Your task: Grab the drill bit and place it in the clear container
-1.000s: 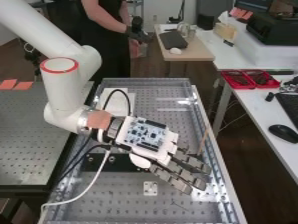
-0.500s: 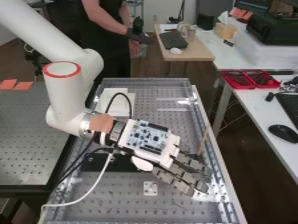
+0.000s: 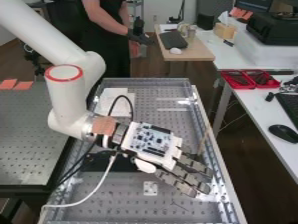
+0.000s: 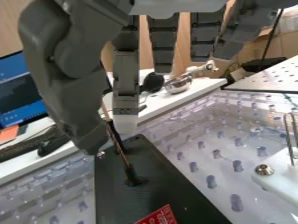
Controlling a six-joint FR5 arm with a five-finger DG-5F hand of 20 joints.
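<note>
so the bit (image 4: 120, 150) is stood slightly tilted in the black plate (image 4: 166, 185), towards the bench's (image 3: 120, 200) right edge in the high view, with the hand (image 4: 126, 85) right beside it, fingers straight and apart, so the approach looks done but the grip, lift and drop into the clear container are all left to do

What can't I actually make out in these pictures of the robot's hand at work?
- Whether the dark grey thumb touches the thin brown rod: wrist view, any gap is too small.
- The rod's foot: wrist view, hidden by its dark base.
- Part of the red label on the black plate: wrist view, cut off by the lower edge.
- The perforated grey surface beneath the hand: high view, hidden by the hand.
</note>
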